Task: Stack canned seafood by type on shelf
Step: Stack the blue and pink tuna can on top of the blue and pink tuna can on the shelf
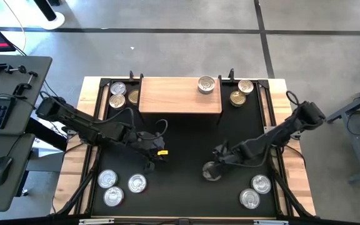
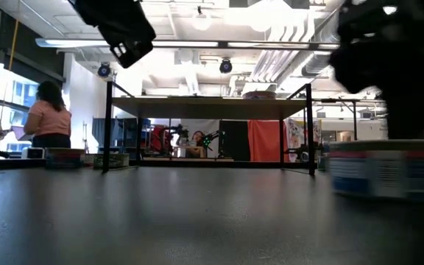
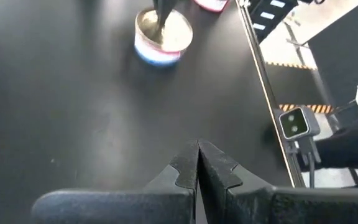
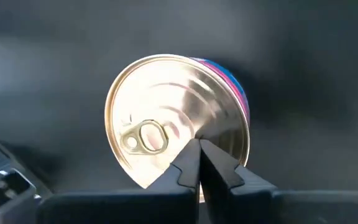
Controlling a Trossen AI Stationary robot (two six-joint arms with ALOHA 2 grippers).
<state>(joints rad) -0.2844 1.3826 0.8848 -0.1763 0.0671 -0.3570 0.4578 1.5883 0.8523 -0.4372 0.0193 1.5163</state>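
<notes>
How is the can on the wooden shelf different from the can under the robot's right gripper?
The can on the shelf sits up on the wooden board; the can under the right gripper sits down on the black mat. The shelf can stands alone; the mat can has shut fingers over its lid. Both are round with shiny lids.

In the low view, a can [image 2: 386, 171] at the right was blurred, its label unreadable, and the dark arm [image 2: 396, 59] above it was cut off by the upper right corner. In the right wrist view, the lower rim of a silver can [image 4: 166, 124] was hidden behind the fingers [image 4: 188, 167]. In the left wrist view, another can [image 3: 211, 5] was cut off at the top edge.
</notes>
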